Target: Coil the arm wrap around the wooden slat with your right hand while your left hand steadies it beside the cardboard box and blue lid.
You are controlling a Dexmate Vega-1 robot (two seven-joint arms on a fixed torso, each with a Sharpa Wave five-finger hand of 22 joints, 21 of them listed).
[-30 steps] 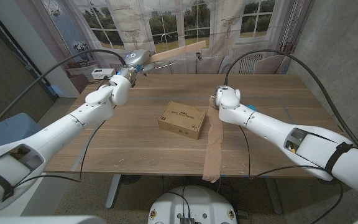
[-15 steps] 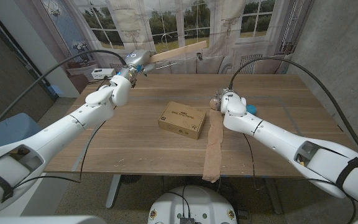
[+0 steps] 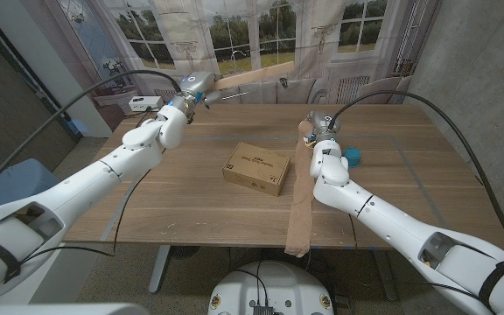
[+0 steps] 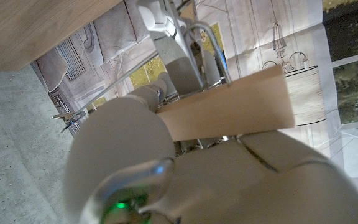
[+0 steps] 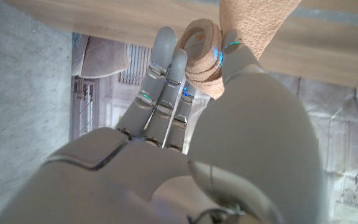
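Note:
My left hand (image 3: 175,112) grips one end of the pale wooden slat (image 3: 234,86) and holds it in the air over the table's far left corner. In the left wrist view the slat (image 4: 229,109) sticks out past my left hand (image 4: 166,168). My right hand (image 3: 318,133) holds the rolled end of the tan arm wrap (image 3: 301,188), apart from the slat. The loose strip runs toward me and hangs over the front edge. The roll (image 5: 201,53) sits between the fingers (image 5: 166,62) and thumb of my right hand (image 5: 185,149).
A cardboard box (image 3: 257,168) lies at the middle of the wooden table (image 3: 173,201), just left of the strip. The blue lid (image 3: 354,156) lies right of my right hand. A printed window backdrop (image 3: 234,35) stands behind the table, and cables arc over both arms.
My right hand has lifted the roll and turned, so the blue lid now shows more fully beside it. The slat in my left hand has tilted.

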